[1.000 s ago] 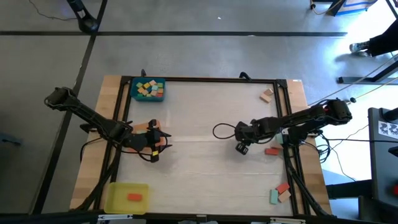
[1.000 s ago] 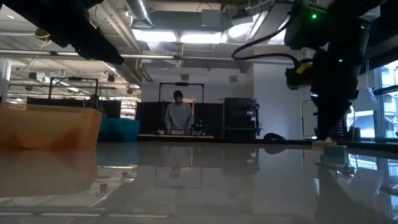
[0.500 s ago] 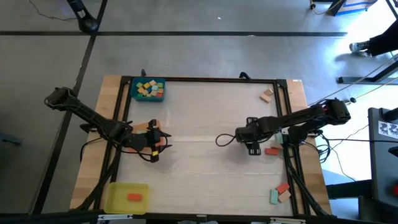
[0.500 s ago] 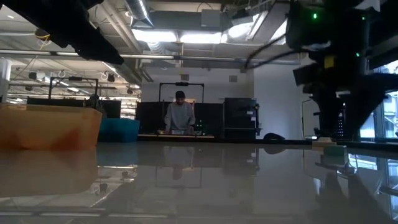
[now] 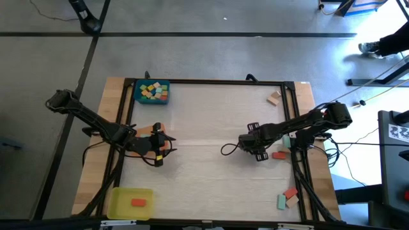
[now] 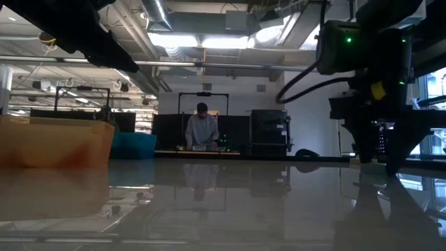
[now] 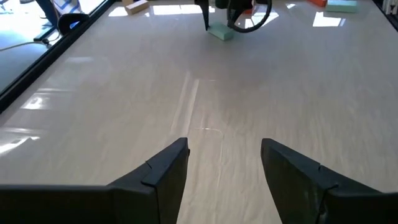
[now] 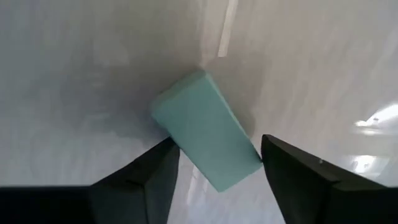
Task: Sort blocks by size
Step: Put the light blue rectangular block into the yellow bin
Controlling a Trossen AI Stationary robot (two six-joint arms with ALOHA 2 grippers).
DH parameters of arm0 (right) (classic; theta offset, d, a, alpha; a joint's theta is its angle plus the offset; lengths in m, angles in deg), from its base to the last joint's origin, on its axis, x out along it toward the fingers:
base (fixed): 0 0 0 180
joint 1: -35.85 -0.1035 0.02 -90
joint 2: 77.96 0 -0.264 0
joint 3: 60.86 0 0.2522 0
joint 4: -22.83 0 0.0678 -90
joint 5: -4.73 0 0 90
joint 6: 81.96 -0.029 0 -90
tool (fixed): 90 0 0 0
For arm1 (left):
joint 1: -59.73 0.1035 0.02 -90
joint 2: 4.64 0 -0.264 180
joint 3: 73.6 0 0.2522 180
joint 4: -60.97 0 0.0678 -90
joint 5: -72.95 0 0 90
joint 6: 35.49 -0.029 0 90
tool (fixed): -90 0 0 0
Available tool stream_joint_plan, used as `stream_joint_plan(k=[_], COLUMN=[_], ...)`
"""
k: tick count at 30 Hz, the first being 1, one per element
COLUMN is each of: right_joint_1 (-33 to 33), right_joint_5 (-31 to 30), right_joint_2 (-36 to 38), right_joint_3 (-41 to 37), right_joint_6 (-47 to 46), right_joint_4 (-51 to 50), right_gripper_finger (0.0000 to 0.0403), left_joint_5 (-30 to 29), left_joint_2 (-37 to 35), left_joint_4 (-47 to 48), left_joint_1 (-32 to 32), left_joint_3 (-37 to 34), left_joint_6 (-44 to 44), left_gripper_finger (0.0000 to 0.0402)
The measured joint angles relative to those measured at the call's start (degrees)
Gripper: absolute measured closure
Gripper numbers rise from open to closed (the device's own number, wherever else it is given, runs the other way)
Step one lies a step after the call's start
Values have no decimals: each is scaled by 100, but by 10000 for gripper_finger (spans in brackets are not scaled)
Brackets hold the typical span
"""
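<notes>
Since the earlier frame, the right gripper has swung toward 5 o'clock, jaws spread over a teal block on the table at 3 o'clock. Left gripper waits spread at 9 o'clock. Risk: the skewed block may twist during closure.

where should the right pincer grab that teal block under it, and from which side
Grip the teal block across its two long side faces, near mid-length, coming straight down from above. It lies flat on the table, skewed to the open right pincer, so a wrist turn to square up would likely help.
</notes>
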Motion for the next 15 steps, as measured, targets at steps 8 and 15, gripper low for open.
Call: stream_joint_plan(k=[8, 15], right_joint_1=[-2, -2], right_joint_5=[73, 103], right_joint_2=[-185, -193], right_joint_3=[7, 100], right_joint_6=[292, -198], right_joint_4=[38, -58], right_gripper_finger=[254, 282], left_joint_5=[0, -2], left_joint_2=[0, 0], left_joint_4=[-9, -58], left_joint_1=[0, -1], left_joint_3=[0, 0], left_joint_6=[110, -60], left_gripper_finger=[210, 210])
